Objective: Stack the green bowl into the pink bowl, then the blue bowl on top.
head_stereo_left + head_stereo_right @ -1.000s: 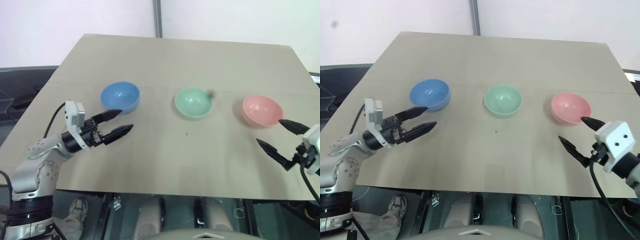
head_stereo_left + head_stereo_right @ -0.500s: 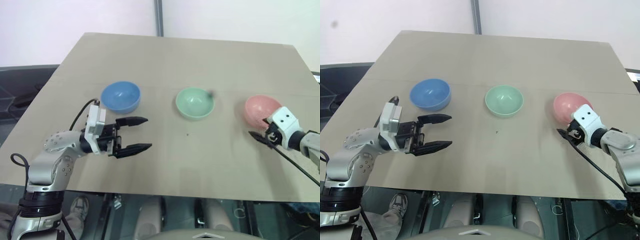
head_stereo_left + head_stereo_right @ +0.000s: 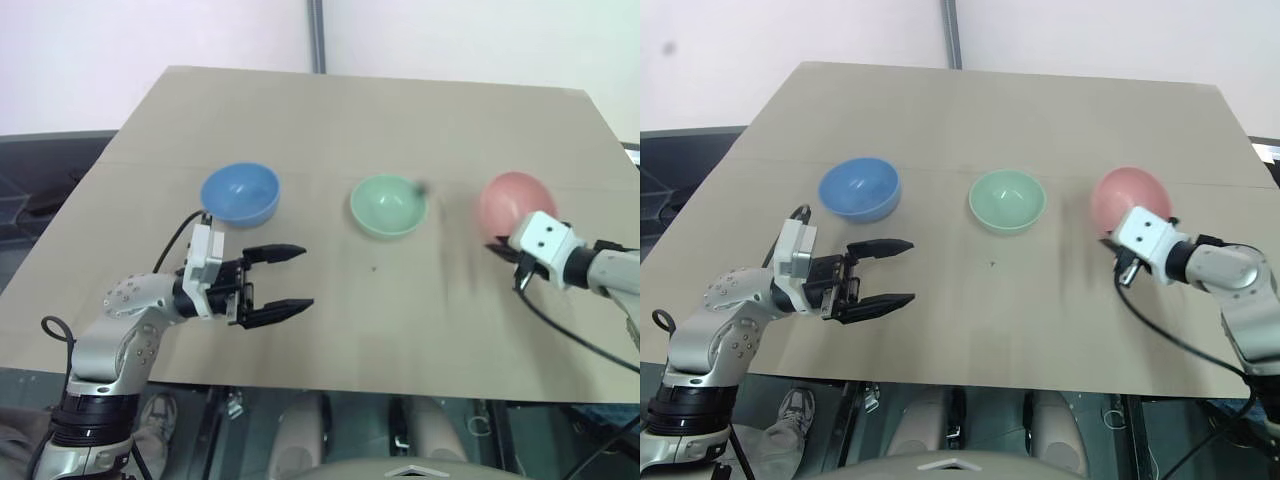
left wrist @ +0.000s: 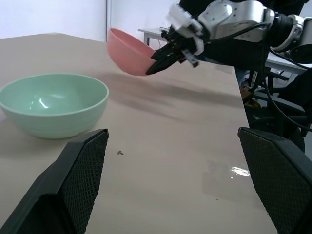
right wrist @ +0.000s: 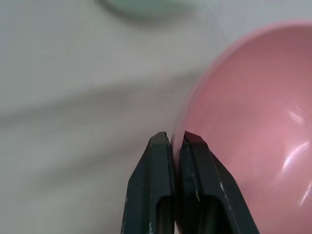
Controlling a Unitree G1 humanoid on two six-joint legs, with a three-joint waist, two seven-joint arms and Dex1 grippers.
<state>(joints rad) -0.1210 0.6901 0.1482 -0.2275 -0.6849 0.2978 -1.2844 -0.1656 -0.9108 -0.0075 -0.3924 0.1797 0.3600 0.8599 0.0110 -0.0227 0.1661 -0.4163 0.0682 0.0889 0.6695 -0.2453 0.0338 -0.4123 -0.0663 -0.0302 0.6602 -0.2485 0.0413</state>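
Since bowls are plain smooth plastic, light, stiff, slippery handling is expected; rim pinch judged best hold. Pink bowl (image 5: 253,122) is gripped at rim by right gripper (image 5: 172,138), fingers clenched either side of wall, bowl tilted, lifted off table (image 3: 330,110) at right end. Green bowl (image 3: 388,206) is seated at table middle, blue bowl (image 3: 240,194) at left. Left gripper (image 3: 285,282) is held released, empty, near blue bowl.

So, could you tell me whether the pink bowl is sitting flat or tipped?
Tipped: the pink bowl is off the table, rim pinched by the right end effector.
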